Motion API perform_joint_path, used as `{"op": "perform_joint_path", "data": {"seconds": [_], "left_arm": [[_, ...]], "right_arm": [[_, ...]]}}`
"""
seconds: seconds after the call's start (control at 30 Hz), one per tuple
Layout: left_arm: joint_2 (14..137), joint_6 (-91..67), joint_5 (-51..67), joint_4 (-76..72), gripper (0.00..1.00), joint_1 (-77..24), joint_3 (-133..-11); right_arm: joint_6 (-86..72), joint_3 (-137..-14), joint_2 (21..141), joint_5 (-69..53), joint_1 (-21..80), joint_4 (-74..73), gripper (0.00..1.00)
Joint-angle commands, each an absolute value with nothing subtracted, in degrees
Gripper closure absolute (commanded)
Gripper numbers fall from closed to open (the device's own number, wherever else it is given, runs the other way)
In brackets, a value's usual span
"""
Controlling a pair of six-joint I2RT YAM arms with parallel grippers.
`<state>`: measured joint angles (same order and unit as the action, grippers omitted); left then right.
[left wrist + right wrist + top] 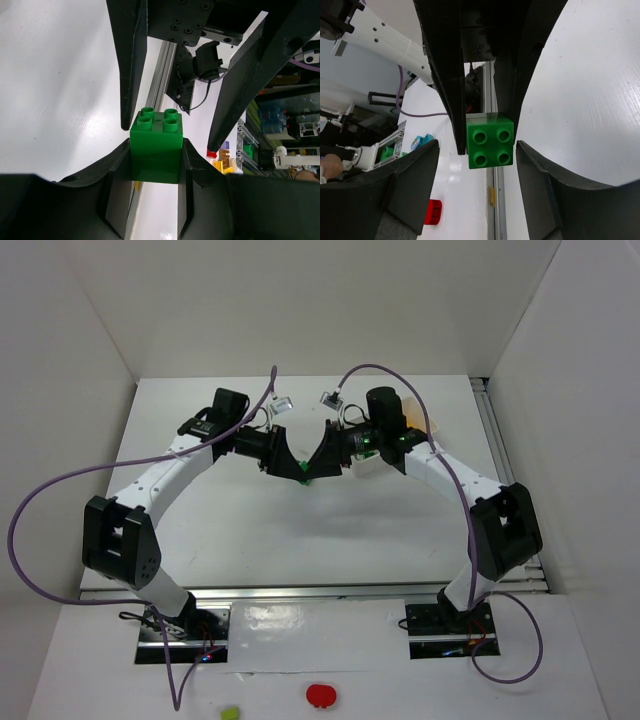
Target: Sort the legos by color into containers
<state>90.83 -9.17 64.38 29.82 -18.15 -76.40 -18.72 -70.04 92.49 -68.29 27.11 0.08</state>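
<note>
Handover position above the middle of the white table [250, 530], where both arms meet tip to tip. The left gripper [156, 152] is closed on a dark green lego [490, 142], a two-by-two brick; its fingers [118, 195] press the brick's two opposite side walls, and the studded face points towards the other arm. The right gripper [477, 146] stands open around the brick's studded end; in the right wrist view its fingers [415, 185] flank the brick on either side, with a clear gap on the left only. The brick is held clear of the table. In the top view only a sliver of green shows between the two grippers. On the front ledge lie a red round thing [321, 696] and a lime blob [230, 712].
</note>
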Motion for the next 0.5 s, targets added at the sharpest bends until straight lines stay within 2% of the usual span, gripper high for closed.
{"op": "perform_joint_path", "data": {"seconds": [0.0,0.03,0.07,0.17,0.27,0.47], "left_arm": [[90.2,-8.1,65.8,28.7,1.0,-18.0,-77.9],[90.2,-8.1,65.8,28.7,1.0,-18.0,-77.9],[90.2,-8.1,65.8,28.7,1.0,-18.0,-77.9],[90.2,-8.1,65.8,29.2,1.0,-18.0,-77.9],[90.2,-7.6,65.8,29.2,1.0,-18.0,-77.9],[90.2,-7.6,65.8,29.7,1.0,-18.0,-77.9]], "right_arm": [[-19.0,-69.9,90.3,-70.3,26.9,3.8,0.3],[-19.0,-69.9,90.3,-70.8,26.9,3.8,0.31],[-19.0,-69.9,90.3,-70.8,26.9,3.8,0.36],[-19.0,-69.9,90.3,-70.8,26.4,3.8,0.62],[-19.5,-69.9,90.3,-70.8,26.4,3.8,0.75],[-19.5,-69.9,90.3,-70.2,25.3,4.0,0.78]]}}
